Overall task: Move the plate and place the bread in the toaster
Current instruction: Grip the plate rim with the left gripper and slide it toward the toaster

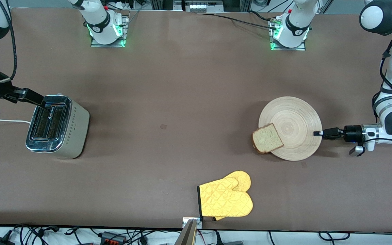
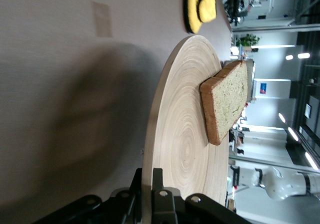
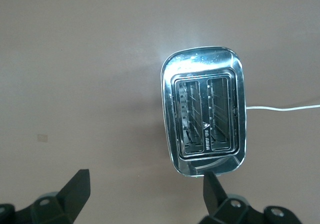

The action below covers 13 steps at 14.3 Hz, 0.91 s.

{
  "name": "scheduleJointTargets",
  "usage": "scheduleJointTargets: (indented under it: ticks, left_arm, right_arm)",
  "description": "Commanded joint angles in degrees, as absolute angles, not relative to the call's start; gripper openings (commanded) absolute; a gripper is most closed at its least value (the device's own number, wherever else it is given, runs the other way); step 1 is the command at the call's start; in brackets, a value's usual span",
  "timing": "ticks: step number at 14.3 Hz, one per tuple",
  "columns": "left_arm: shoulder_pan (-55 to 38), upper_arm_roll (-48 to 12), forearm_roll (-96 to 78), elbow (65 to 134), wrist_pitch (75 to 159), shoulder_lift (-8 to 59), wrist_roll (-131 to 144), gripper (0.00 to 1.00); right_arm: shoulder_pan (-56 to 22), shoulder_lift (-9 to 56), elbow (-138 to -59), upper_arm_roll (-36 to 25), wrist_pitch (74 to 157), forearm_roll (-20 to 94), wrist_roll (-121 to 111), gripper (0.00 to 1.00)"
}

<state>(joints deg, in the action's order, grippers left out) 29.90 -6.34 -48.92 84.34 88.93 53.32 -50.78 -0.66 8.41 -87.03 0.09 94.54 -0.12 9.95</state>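
The pale wooden plate is held up off the table toward the left arm's end. The bread lies on it, overhanging the rim on the side toward the right arm's end. My left gripper is low at the plate's rim and shut on it. In the left wrist view its jaws clamp the plate's edge, with the bread lying on the plate. The toaster stands toward the right arm's end, both slots empty. My right gripper is open over the toaster's edge. The right wrist view shows the toaster below the spread gripper.
A yellow oven mitt lies near the table's front edge, nearer to the front camera than the plate; it also shows in the left wrist view. The toaster's white cord runs off the table's end.
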Motion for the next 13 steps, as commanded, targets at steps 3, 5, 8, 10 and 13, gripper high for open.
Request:
scheduleJointTargets:
  ticks: [3, 5, 8, 10, 13]
  left_arm:
    - [29.0, -10.4, -49.6, 82.8, 85.2, 53.3, -54.6, 0.01]
    - [27.7, -10.7, -50.0, 82.8, 85.1, 53.3, -58.0, 0.01]
    - [26.6, -12.8, -51.7, 83.0, 85.5, 53.7, -58.4, 0.01]
    - [23.4, -13.1, -54.7, 83.4, 85.9, 53.7, -58.4, 0.01]
    - [19.9, -13.2, -57.3, 85.0, 90.6, 53.5, -58.4, 0.01]
  right_arm:
    - [-0.6, 8.8, -86.0, 0.3, 93.8, -0.1, 9.2, 1.0]
    - [-0.6, 8.8, -86.0, 0.3, 93.8, -0.1, 9.3, 1.0]
    - [-0.6, 8.8, -86.0, 0.3, 93.8, -0.1, 9.2, 1.0]
    - [-0.6, 8.8, -86.0, 0.3, 93.8, 0.0, 9.2, 1.0]
    - [-0.6, 8.8, -86.0, 0.3, 93.8, 0.1, 9.3, 1.0]
